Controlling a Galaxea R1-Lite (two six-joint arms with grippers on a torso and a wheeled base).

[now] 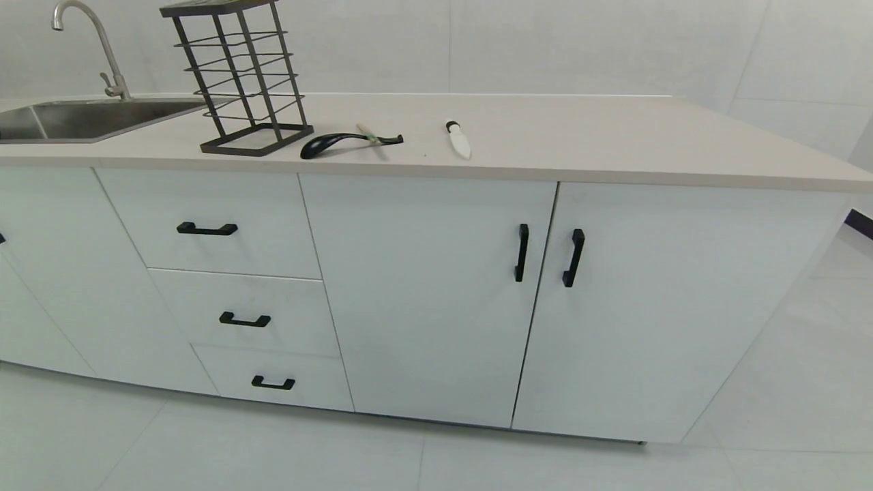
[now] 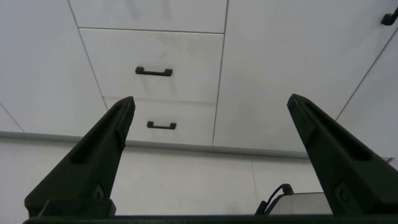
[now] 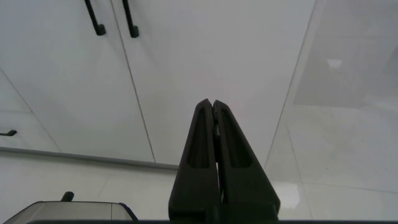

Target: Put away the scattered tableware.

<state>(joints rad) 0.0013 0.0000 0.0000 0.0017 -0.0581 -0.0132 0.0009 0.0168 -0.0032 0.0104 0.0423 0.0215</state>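
On the countertop (image 1: 580, 143) lie a black spoon (image 1: 341, 142), a thin wooden-handled utensil (image 1: 369, 134) crossing its handle, and a white knife with a black end (image 1: 459, 139). A black wire rack (image 1: 239, 75) stands left of them. My left gripper (image 2: 211, 106) is open, held low in front of the drawers (image 2: 152, 65) with nothing between its fingers. My right gripper (image 3: 212, 109) is shut and empty, low before the cabinet doors (image 3: 174, 74).
A steel sink (image 1: 89, 117) with a tap (image 1: 95, 41) sits at the counter's far left. Below are three drawers (image 1: 225, 228) with black handles and two doors (image 1: 545, 259) with vertical handles. Tiled floor (image 1: 409, 457) stretches in front of the cabinets.
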